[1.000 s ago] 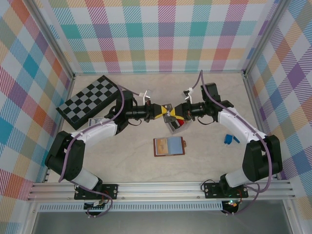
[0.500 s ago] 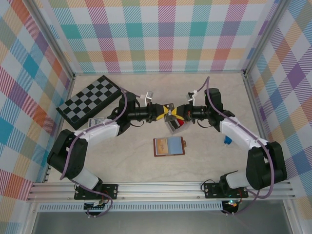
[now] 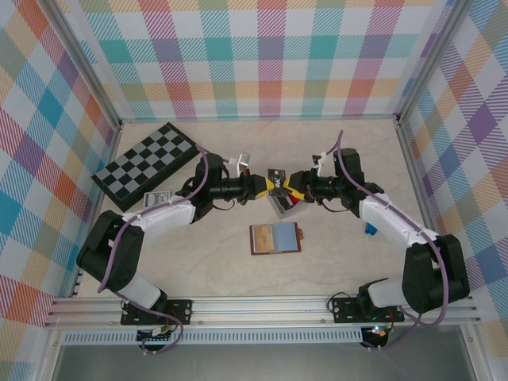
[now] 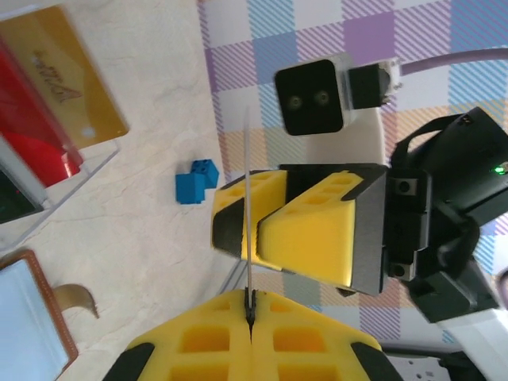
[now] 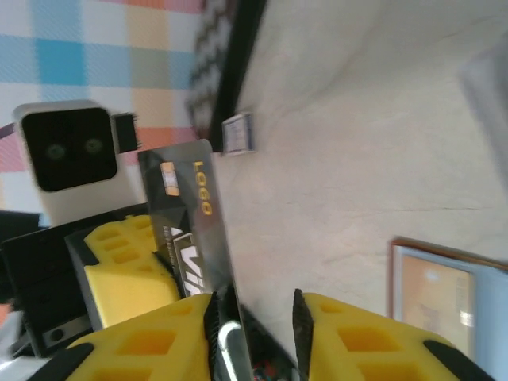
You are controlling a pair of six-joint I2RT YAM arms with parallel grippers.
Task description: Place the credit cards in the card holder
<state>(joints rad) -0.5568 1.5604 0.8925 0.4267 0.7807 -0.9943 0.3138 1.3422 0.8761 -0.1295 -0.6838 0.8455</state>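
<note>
The left end effector point(image 4: 250, 313) is clamped on the bottom edge of a dark card point(image 5: 190, 214), holding it upright in the air above the bench point(image 3: 198, 254). Below it and nearer the arm bases, the holder point(image 3: 275, 237) lies open and flat. A pale blue panel shows inside it, and I cannot tell whether that is a card already stowed. Between the raised card and the holder sits the clear tray point(image 4: 87, 168), with a gold card point(image 4: 67, 71) and a red card point(image 4: 32, 119) in it. The right end effector point(image 5: 252, 313) faces the left one, fingers apart on either side of the dark card and not pinching it. This looks like a hand-over. No held card is in the holder yet, so most of the task is left.
</note>
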